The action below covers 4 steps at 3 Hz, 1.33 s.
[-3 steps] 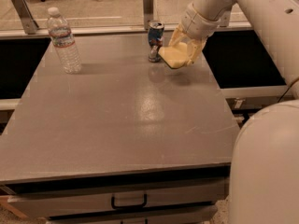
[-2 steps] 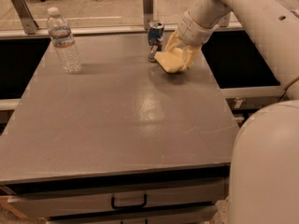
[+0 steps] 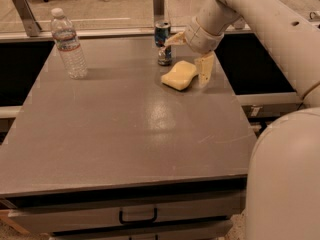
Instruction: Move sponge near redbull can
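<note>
Camera view shows the sponge (image 3: 179, 75) lying flat on the tabletop (image 3: 125, 134), just in front of the redbull can (image 3: 163, 40) and slightly to the can's right as seen here. The 2 look close together, though it is hard to say whether they touch. The can stands upright near the far edge of the tabletop. That placement suits the task, since the foam block only has to end up beside the can.

The tool (image 3: 186, 60) hangs right over the sponge, next to the can. Its 2 fingers are spread wide: 1 reaches toward the can and the other points down past the sponge's far end. It is released and grips nothing. The wide spread probably lets the fingers lift away without dragging the foam or tipping the can.

A water bottle (image 3: 69, 44) stands well to the left of the can, away from the work.

Compared with 0.7 s ago, when the tool was clamped around the sponge and held it tilted beside the can, the sponge now rests on the tabletop on its own and the fingers have parted. The bottle stands where it stood then, but the can has shifted slightly to the left. The task looks essentially finished, with only the arm's withdrawal left.
</note>
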Each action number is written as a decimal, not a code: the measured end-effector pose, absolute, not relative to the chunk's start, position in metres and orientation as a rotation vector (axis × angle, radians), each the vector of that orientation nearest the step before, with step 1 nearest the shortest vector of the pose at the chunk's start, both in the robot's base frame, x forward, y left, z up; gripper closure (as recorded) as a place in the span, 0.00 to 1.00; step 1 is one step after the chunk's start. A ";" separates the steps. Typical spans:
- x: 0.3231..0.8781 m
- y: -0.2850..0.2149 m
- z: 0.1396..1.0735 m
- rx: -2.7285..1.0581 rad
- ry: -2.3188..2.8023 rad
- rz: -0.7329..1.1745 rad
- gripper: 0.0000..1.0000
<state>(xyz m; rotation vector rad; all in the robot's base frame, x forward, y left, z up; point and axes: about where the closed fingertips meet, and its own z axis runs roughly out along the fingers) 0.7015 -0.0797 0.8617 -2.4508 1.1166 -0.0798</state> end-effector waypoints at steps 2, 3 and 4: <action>0.699 -0.120 0.880 -2.411 1.210 -0.165 0.00; 0.693 -0.153 0.897 -2.385 1.271 -0.233 0.00; 0.689 -0.186 0.916 -2.335 1.430 -0.302 0.00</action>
